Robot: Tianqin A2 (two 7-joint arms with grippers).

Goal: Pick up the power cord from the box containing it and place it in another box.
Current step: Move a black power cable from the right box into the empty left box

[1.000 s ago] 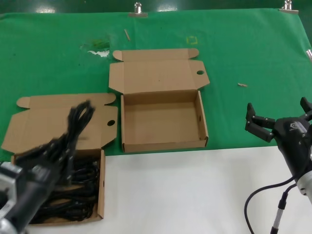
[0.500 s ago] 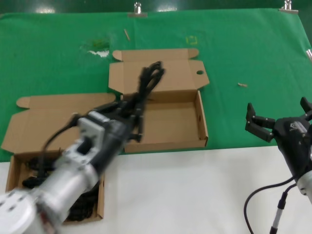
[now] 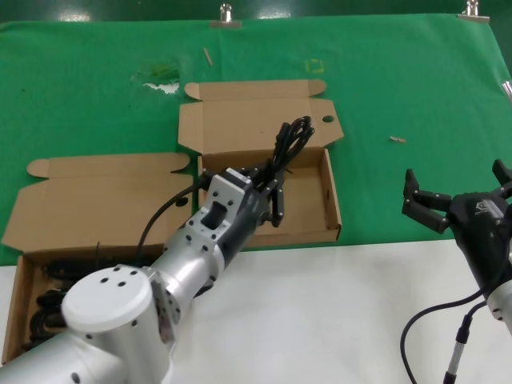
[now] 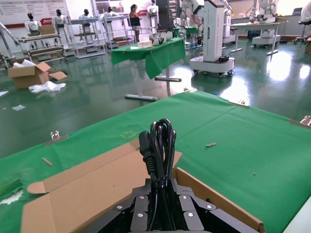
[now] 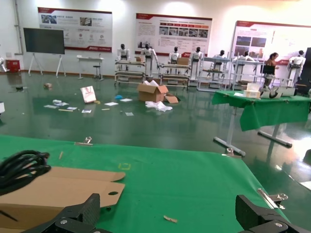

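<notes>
My left gripper is shut on the power cord, a slim black looped bundle that sticks up and forward from the jaws, held over the empty box of bare brown cardboard at the table's middle. In the left wrist view the cord rises between my closed fingers above that box's lid. The box of black cords lies at the near left, mostly hidden behind my left arm. My right gripper is open and empty at the right, over the green cloth.
Both boxes have their lids folded open toward the back. The green cloth covers the far half of the table, with small scraps on it; the near part is white. Clips hold the cloth's far edge.
My left arm has swung right from the cord-filled box, carrying the cord bundle over the empty box. The right arm has not moved.
</notes>
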